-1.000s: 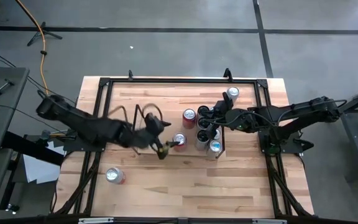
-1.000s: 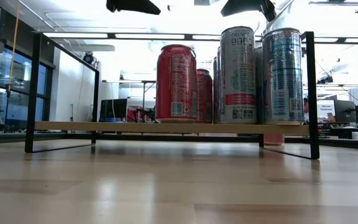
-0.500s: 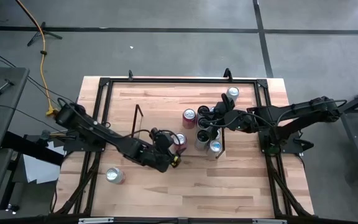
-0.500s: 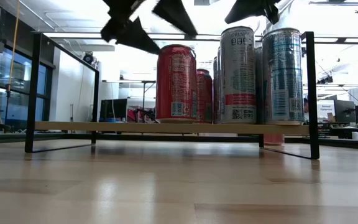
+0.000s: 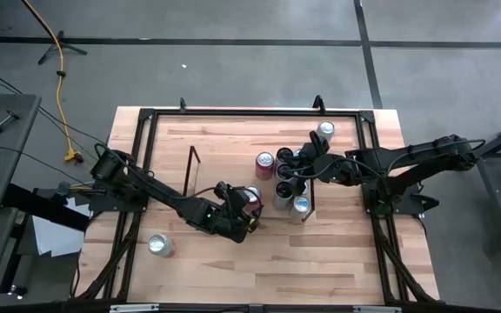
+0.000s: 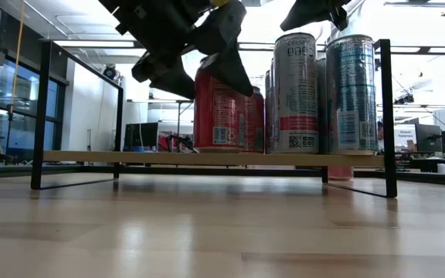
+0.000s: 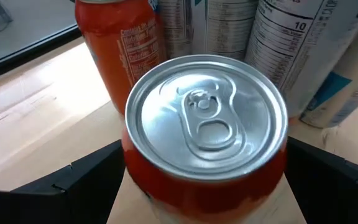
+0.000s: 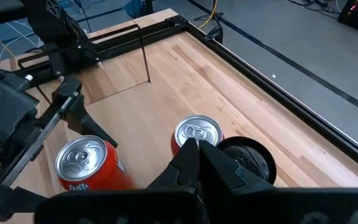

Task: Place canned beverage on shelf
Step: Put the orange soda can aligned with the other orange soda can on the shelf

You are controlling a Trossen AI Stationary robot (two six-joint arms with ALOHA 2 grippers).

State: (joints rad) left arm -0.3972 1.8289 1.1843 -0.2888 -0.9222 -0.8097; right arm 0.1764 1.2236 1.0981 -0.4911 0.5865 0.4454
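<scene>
A red can (image 7: 207,124) stands upright on the shelf (image 6: 130,157), a low wood board with black wire ends. My left gripper (image 6: 203,73) is open, with one finger on either side of this can's top (image 5: 250,196); I see no touch. Behind it stand a second red can (image 5: 264,161) and tall silver cans (image 6: 296,93). My right gripper (image 8: 194,155) is shut and hangs above the cans at the shelf's right end (image 5: 307,161).
A loose silver and red can (image 5: 159,246) sits on the plank tabletop near its front left. Black metal rails (image 5: 233,113) frame the tabletop. The shelf's left half is bare, as is the wood between the shelf and the table's front edge.
My left gripper has come down from above the shelf toward the red can, tipping further downward, and its open fingers now stand around the can's top. The cans have not moved.
</scene>
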